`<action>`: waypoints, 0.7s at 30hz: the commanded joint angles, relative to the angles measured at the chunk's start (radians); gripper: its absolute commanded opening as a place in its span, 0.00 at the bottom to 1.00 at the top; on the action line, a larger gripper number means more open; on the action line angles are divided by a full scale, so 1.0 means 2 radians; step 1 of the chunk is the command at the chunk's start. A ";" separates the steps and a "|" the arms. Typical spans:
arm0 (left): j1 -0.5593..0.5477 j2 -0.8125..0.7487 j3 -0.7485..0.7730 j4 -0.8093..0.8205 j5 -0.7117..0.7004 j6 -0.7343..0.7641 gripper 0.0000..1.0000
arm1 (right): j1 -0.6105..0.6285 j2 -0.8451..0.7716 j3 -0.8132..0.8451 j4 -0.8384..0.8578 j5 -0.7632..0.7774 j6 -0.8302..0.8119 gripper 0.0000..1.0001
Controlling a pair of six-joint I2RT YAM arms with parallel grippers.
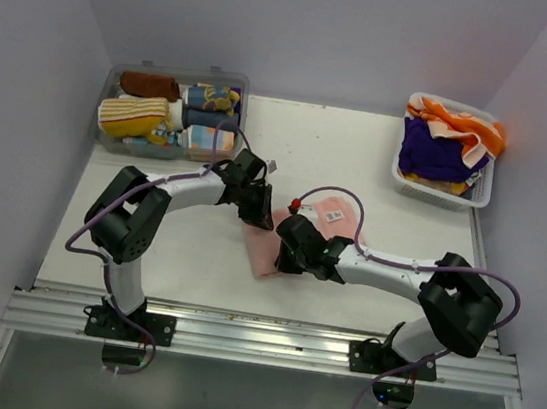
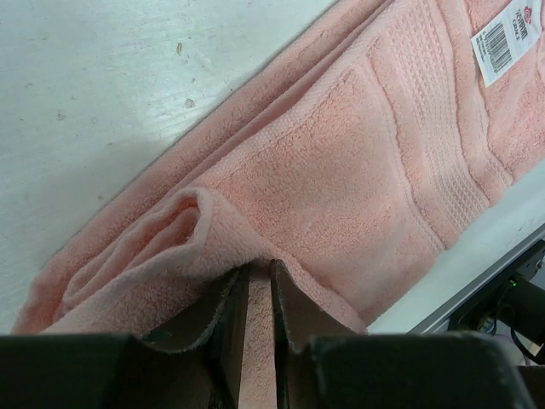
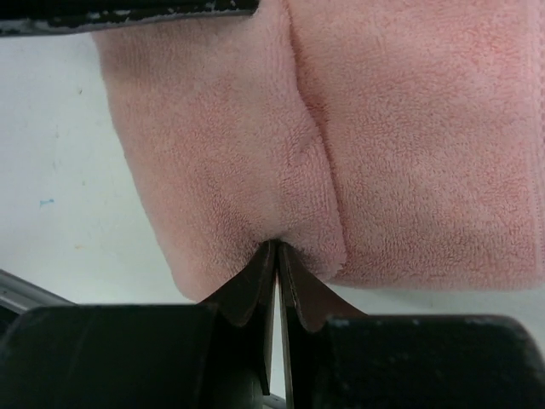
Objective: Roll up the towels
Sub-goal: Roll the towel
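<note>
The plain pink terry towel (image 1: 336, 215) lies mid white table (image 1: 186, 254), long axis near-left to far-right; left end effector (image 2: 260, 285) and right end effector (image 3: 277, 256) each pinch a fold of it

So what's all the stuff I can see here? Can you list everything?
Pink towel: one, pink, partly folded in the middle of the table.
Label: one, white, on the pink towel.
Rolled towels: several, including brown, striped yellow and blue, in the clear box.
Clear box: one, see-through, far left corner.
Loose towels: a pile, purple and orange-and-cream, in the white basket.
White basket: one, white, far right corner.
Table: one, white.
Arms: two, black and white, with purple cables.
Left gripper: black, pinching the pink towel.
Right gripper: black, pinching the pink towel.
</note>
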 commanded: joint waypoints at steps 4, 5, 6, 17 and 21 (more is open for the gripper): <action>0.005 0.009 0.010 -0.007 -0.008 0.037 0.21 | 0.013 -0.041 0.032 -0.105 0.015 -0.002 0.15; 0.006 0.009 0.009 -0.007 -0.006 0.039 0.21 | 0.013 -0.048 0.039 -0.126 0.032 -0.009 0.16; 0.006 0.009 0.010 -0.005 -0.004 0.042 0.21 | 0.013 -0.054 0.054 -0.135 0.038 -0.025 0.17; 0.006 0.018 0.011 -0.004 0.022 0.055 0.21 | 0.069 0.003 0.157 -0.157 0.072 -0.143 0.50; 0.006 0.021 0.016 -0.006 0.026 0.056 0.21 | 0.089 0.059 0.188 -0.146 0.084 -0.178 0.59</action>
